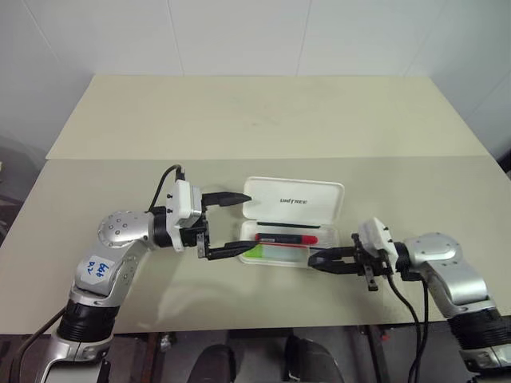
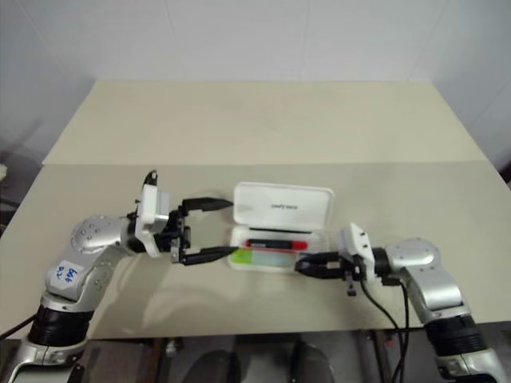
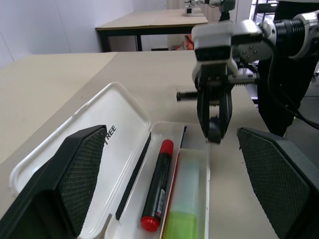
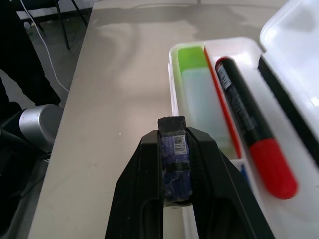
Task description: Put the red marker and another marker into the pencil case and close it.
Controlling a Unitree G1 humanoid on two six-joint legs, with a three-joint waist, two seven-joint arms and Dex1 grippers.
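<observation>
The white pencil case (image 1: 329,198) lies open on the table, its lid flat behind the tray. In the tray lie the red marker (image 1: 286,238) and, in front of it, a flat, pale piece with a lime-green end (image 3: 182,219). My left gripper (image 1: 250,223) is open at the case's left end, one finger by the lid's corner and the other by the tray's front corner. My right gripper (image 1: 313,259) is shut and points at the tray's right front corner (image 4: 175,50). A dark blue labelled strip shows between its fingers (image 4: 149,169); I cannot tell whether it is a separate thing.
The case sits near the front of a beige table (image 1: 239,120) made of two joined tops. The front edge (image 1: 263,325) runs just below both arms. A black cable (image 1: 164,182) loops over my left wrist. White walls stand behind the table.
</observation>
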